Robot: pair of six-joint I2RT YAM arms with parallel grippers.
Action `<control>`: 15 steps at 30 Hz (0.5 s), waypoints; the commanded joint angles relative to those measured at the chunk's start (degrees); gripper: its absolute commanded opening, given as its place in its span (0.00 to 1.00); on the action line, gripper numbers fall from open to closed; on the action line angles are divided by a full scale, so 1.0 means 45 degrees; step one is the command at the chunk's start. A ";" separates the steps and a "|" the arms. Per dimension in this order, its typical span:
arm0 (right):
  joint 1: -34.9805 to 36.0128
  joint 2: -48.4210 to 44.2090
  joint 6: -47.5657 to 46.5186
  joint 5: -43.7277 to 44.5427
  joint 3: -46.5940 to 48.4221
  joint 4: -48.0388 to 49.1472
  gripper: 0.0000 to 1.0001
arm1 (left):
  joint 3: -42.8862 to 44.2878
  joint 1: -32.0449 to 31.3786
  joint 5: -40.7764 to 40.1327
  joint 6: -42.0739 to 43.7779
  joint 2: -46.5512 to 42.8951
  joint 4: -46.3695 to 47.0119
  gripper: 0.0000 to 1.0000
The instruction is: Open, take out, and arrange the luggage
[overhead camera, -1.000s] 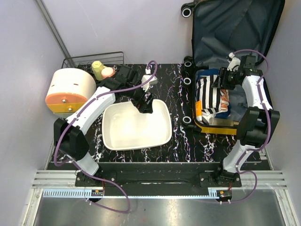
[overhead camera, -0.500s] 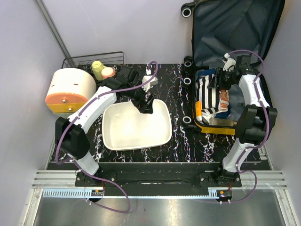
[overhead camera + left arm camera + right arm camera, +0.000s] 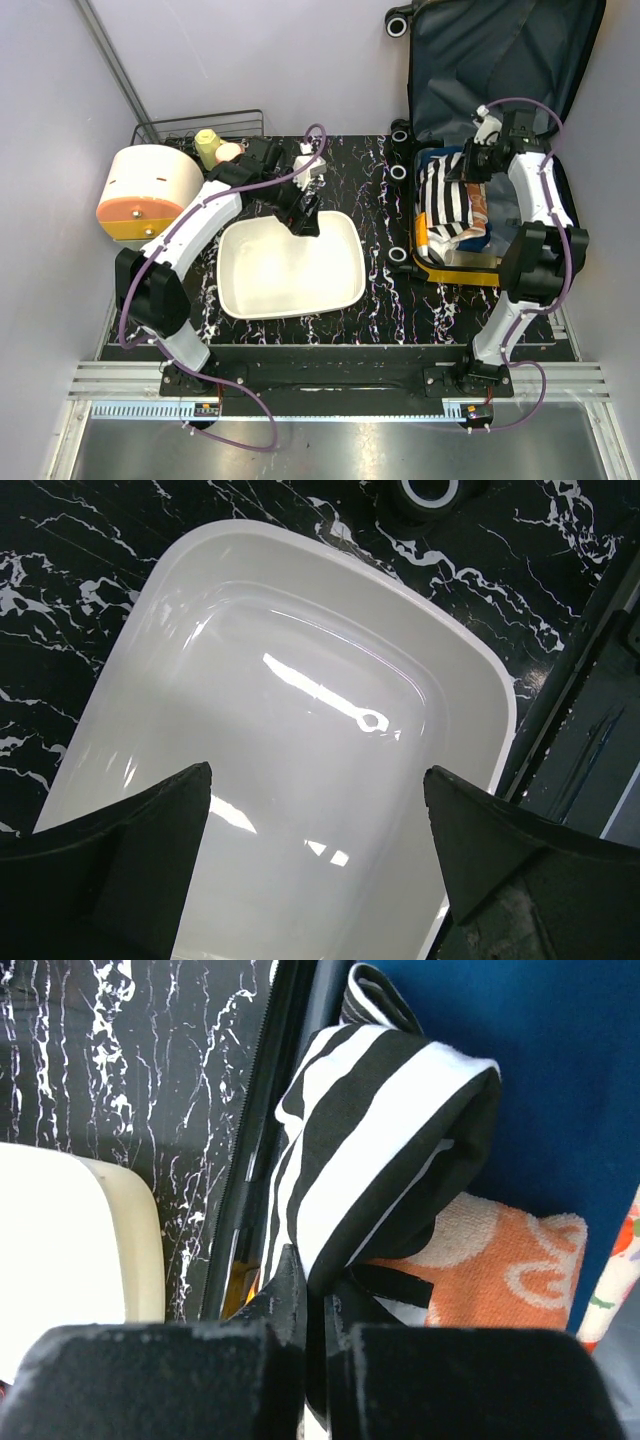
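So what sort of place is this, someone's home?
Probably a robot test booth, not a home: two arms bolted by a metal rail, plain walls around the table, and staged props, an open suitcase and a white tray.

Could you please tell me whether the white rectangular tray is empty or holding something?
Empty: the white rectangular tray shows only bare glossy floor and light reflections, nothing inside.

A white rectangular tray [image 3: 285, 280] lies on the black, white-veined bench [image 3: 390, 295]. At the far left stands a cream-and-orange round container [image 3: 150, 190]. Just behind it, a black wire basket [image 3: 170, 127] holds a small yellow piece [image 3: 207, 147] and a pink round one [image 3: 229, 153]. Over to the right, a black-and-white striped cloth [image 3: 370, 1130] lies folded over an orange-and-white towel [image 3: 500, 1260].
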 commanded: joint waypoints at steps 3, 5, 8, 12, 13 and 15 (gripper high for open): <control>0.0036 -0.2105 -0.0227 -0.0429 0.0969 0.0159 0.00 | -0.0166 0.0547 0.0506 -0.0199 -0.0393 0.0112 0.91; 0.0016 -0.2282 -0.0344 -0.0487 0.0969 0.0159 0.00 | -0.0206 0.0684 0.0564 -0.0276 -0.0452 0.0112 0.91; 0.0016 -0.2536 -0.0579 -0.0624 0.0969 0.0159 0.00 | -0.0284 0.0938 0.0701 -0.0471 -0.0472 0.0112 0.91; 0.0016 -0.2673 -0.0580 -0.0877 0.1028 0.0236 0.00 | -0.0362 0.1192 0.0779 -0.0667 -0.0530 0.0307 0.92; 0.0016 -0.2693 -0.0521 -0.1052 0.1086 0.0276 0.00 | -0.0362 0.1231 0.0779 -0.0706 -0.0550 0.0346 0.92; 0.0016 -0.2751 -0.0385 -0.1404 0.1164 0.0276 0.00 | -0.0362 0.1310 0.0740 -0.0823 -0.0608 0.0502 0.92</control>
